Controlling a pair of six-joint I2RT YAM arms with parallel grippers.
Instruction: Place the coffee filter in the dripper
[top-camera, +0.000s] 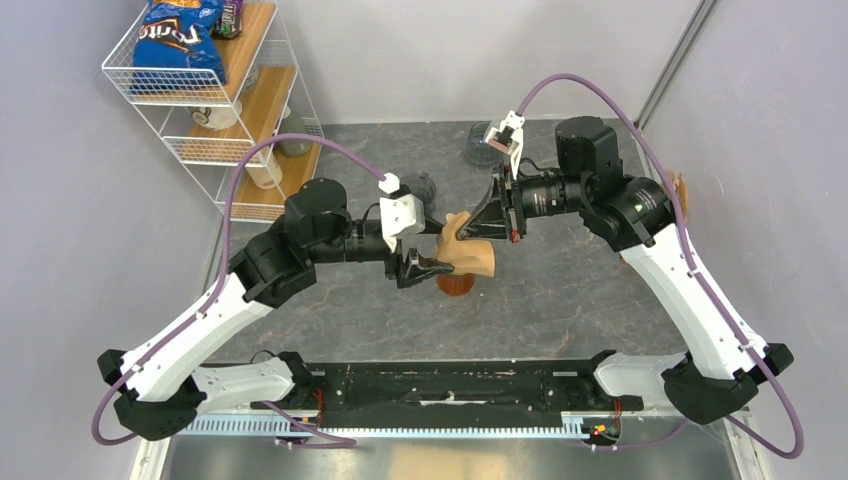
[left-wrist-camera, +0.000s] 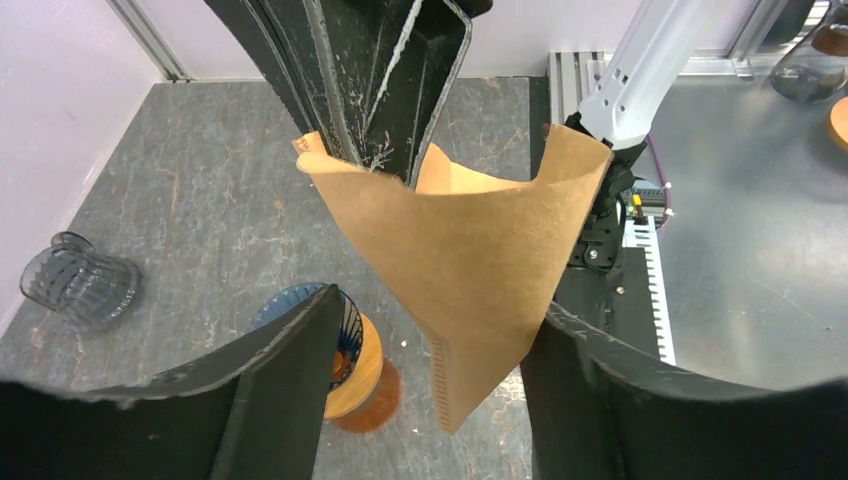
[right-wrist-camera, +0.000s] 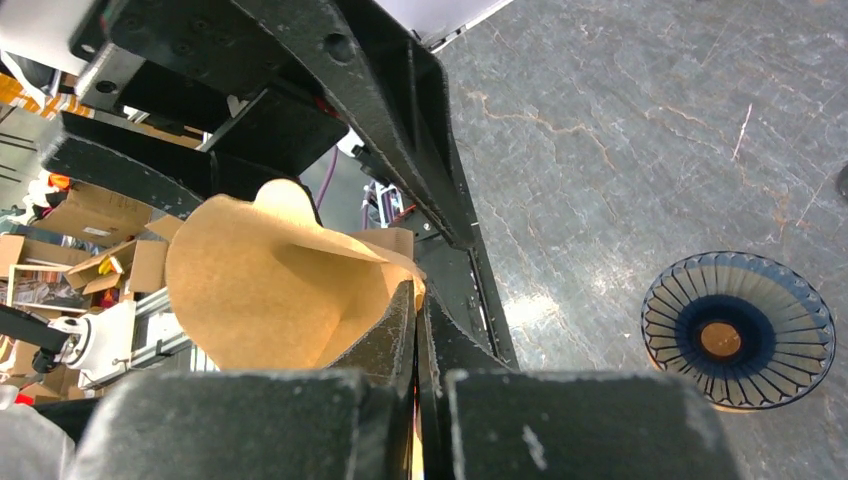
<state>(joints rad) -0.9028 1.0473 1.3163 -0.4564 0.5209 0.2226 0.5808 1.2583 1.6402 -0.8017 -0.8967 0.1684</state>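
Clamps filter (left-wrist-camera: 470, 260) rim with right gripper (right-wrist-camera: 418, 320) — flanks cone with left gripper (left-wrist-camera: 435, 345), released, jaws wide — above dripper (right-wrist-camera: 738, 330).

One filter (left-wrist-camera: 470, 260), one dripper (right-wrist-camera: 738, 343)

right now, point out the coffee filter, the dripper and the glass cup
coffee filter (left-wrist-camera: 470, 260), left wrist view, middle of its brown paper face
dripper (right-wrist-camera: 775, 300), right wrist view, on its ribbed inner wall
glass cup (left-wrist-camera: 75, 285), left wrist view, on its ribbed side
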